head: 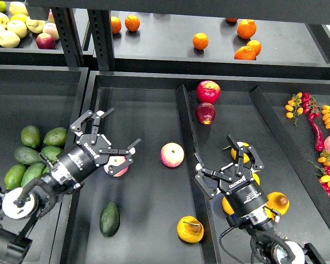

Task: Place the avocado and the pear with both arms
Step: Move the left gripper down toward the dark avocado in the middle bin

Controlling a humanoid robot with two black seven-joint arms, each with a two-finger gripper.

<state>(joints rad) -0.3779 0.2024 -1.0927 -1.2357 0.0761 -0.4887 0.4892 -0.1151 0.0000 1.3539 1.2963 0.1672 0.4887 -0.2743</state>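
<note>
The dark green avocado [109,218] lies on the black tray floor [137,115] at the lower left of the middle compartment. The pear [190,229], yellow-orange with a brown stem, lies at the compartment's lower right beside the divider [182,107]. My left gripper [124,126] is open and empty, up and right of the avocado, over a pink-yellow apple [117,166] that it partly hides. My right gripper [213,147] is open and empty in the right compartment, above and right of the pear.
A second pink-yellow apple [172,154] lies mid-tray. Two red apples [208,91] sit at the back right. More yellow-orange fruit [276,202] lies around my right arm. Lighter green avocados [30,136] fill the left bin. Oranges [200,40] are on the shelf behind.
</note>
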